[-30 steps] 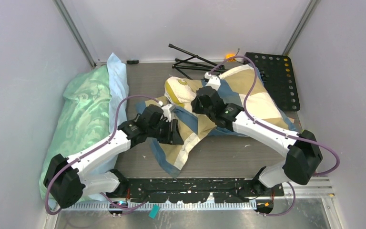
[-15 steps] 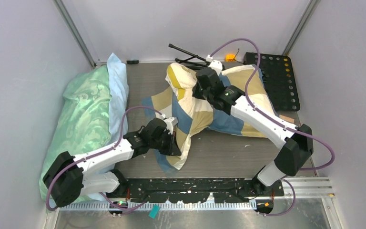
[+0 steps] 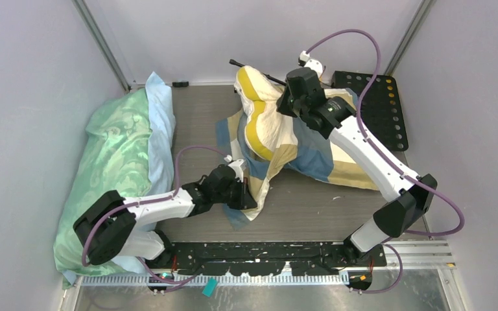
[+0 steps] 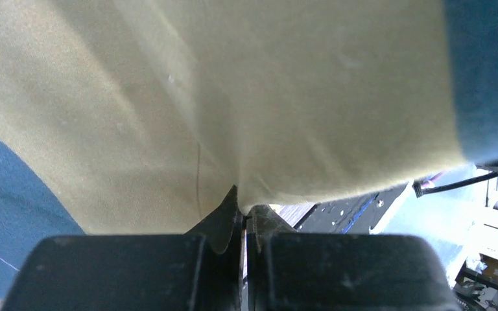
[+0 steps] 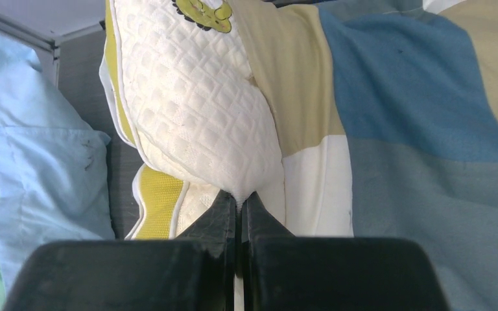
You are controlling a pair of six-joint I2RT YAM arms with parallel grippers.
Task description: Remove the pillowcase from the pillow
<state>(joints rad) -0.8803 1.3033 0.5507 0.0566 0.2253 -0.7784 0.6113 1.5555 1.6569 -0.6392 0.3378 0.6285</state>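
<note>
Since a second ago the right gripper (image 5: 238,196) has hauled the pillow (image 5: 194,110) up and back, so more of it pokes out of the pillowcase (image 4: 266,97). It's pinching quilted pillow skin right at its tips. Meanwhile the left gripper (image 4: 243,210) is clamped on tan cloth draped just above it. Both things look soft and light, so I'd grab seams or corners, not the squishy middle.
</note>
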